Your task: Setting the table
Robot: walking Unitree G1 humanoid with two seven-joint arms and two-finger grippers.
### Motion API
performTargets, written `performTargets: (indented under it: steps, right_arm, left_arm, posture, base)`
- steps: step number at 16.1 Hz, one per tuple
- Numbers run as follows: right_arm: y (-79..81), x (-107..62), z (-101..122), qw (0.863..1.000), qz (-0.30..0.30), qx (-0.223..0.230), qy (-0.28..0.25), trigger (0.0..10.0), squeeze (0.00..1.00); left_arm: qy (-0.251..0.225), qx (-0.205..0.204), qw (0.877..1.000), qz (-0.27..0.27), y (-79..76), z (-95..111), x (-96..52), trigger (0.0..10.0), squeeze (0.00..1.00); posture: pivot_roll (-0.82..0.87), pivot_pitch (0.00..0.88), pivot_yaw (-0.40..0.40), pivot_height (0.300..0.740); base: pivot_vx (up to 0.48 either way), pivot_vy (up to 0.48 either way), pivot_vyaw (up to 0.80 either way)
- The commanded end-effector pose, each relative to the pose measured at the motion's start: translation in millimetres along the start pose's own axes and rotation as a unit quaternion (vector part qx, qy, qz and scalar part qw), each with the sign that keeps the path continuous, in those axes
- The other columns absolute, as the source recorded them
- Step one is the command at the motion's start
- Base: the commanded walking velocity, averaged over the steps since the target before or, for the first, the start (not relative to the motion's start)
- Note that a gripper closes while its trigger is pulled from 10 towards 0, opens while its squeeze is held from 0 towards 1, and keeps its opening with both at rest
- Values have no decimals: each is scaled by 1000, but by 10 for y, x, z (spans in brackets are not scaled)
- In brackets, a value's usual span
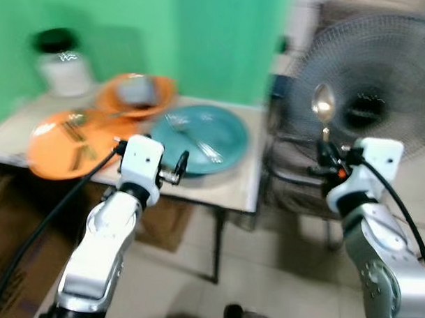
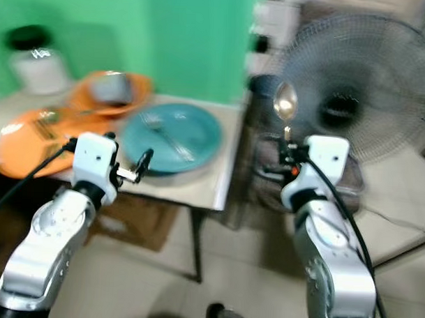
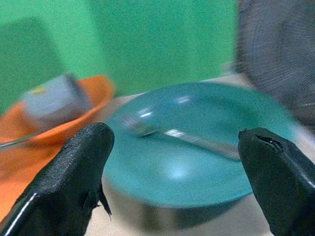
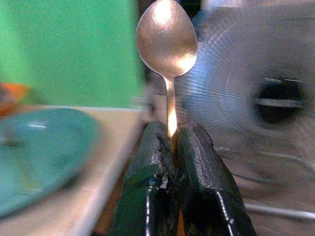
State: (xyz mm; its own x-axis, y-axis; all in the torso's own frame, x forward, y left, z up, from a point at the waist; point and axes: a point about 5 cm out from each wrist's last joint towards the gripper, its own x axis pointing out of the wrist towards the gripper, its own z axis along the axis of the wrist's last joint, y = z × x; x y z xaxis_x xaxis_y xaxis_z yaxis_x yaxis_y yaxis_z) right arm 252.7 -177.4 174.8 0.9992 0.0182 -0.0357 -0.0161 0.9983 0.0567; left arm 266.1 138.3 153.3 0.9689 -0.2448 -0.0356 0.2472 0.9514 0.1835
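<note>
A teal plate (image 1: 212, 138) lies on the small table (image 1: 232, 191) with a fork (image 1: 193, 139) across it. My left gripper (image 1: 176, 168) hovers at the plate's near rim, fingers (image 3: 74, 172) spread wide and empty. My right gripper (image 1: 326, 154) is off to the right of the table, in front of a fan, shut on the handle of a silver spoon (image 1: 323, 107) that stands upright, bowl on top. In the right wrist view the spoon (image 4: 167, 44) rises from between the closed fingers (image 4: 147, 187).
Left of the teal plate lie an orange plate (image 1: 70, 143) and an orange bowl (image 1: 138, 93) holding a grey object. A white jar with a black lid (image 1: 61, 63) stands at the back left. A large floor fan (image 1: 375, 88) stands right of the table. The wall is green.
</note>
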Motion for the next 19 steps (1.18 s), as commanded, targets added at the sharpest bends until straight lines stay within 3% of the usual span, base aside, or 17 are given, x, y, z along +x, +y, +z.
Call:
performTargets:
  steps: [1, 4, 13, 19]
  right_arm:
    - [-12, 2, -16, 1000, -11, -14, 3, 10000, 0]
    - [-41, 23, -7, 999, -29, -24, 14, 10000, 0]
    - [7, 86, -51, 998, -29, -41, 31, 10000, 0]
    - [-86, -17, -202, 994, -77, -15, 73, 10000, 0]
  left_arm:
    - [-1, -6, 1000, 11, 83, -5, -6, 10000, 0]
    - [-18, -10, 999, 31, 119, 58, 94, 10000, 0]
    - [-15, -10, 999, 36, 168, 11, 98, 10000, 0]
    - [-7, 4, 999, 31, 209, -10, 101, 10000, 0]
  posture:
    - [55, 0, 24, 740]
    - [56, 0, 12, 740]
    - [39, 0, 34, 740]
    - [39, 0, 47, 740]
  base:
    - [0, 0, 0]
    - [0, 0, -267]
    - [0, 0, -800]
    - [0, 161, -800]
